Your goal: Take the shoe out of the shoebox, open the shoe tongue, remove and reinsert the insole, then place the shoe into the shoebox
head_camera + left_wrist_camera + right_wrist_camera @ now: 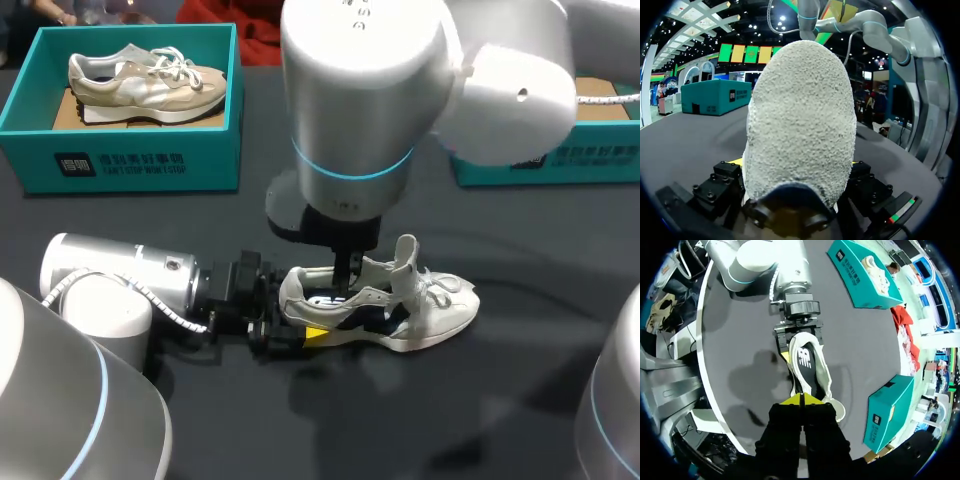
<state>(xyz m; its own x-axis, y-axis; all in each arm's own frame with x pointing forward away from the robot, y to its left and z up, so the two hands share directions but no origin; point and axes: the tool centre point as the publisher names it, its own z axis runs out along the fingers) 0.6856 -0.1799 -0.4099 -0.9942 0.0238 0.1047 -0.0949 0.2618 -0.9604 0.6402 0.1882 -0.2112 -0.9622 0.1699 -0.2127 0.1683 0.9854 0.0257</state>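
Working the insole step, by my judgement | sneaker (410, 312) lies at table centre, open teal shoebox (130, 160) at 11 o'clock | left gripper (297, 318) clamps the heel from 9 o'clock | right gripper (801, 399) tips pinched together over the insole (804, 362) | next: press the insole flat.

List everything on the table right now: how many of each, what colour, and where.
left shoebox: one, teal, far left of table
right shoebox: one, teal, far right, partly hidden
beige shoe: one, beige, inside the left shoebox
white shoe: one, white, table's middle, tongue raised
table: one, dark grey
left gripper: one, black with yellow tips, shut on the white shoe's heel
right gripper: one, yellow tips together, at the white shoe's opening
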